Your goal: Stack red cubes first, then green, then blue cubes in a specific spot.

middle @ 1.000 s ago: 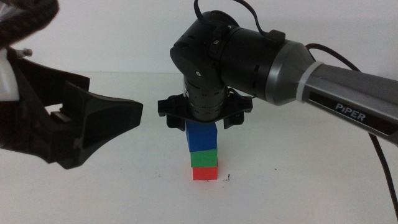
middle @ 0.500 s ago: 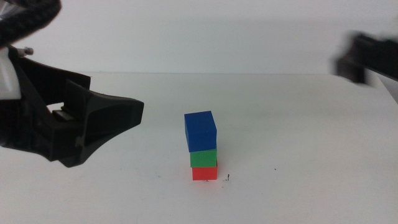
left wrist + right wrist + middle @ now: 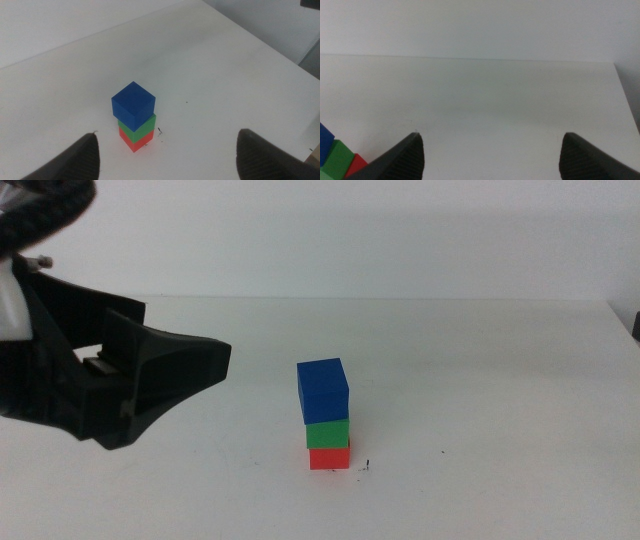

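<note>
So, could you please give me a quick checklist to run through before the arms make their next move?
1. Order of stack: red cube at the bottom, green cube on it, blue cube on top: ok.
2. Stack on the marked spot: the black scribbles lie right beside the red cube: ok.
3. Alignment: blue cube sits twisted and overhangs the green one a little: not ok.
4. Left tool clear of the stack, jaws wide open, nothing held: ok.
5. Right tool away from the stack, jaws open, nothing held: ok.
6. Stack stable against a nudge: cannot tell.
</note>
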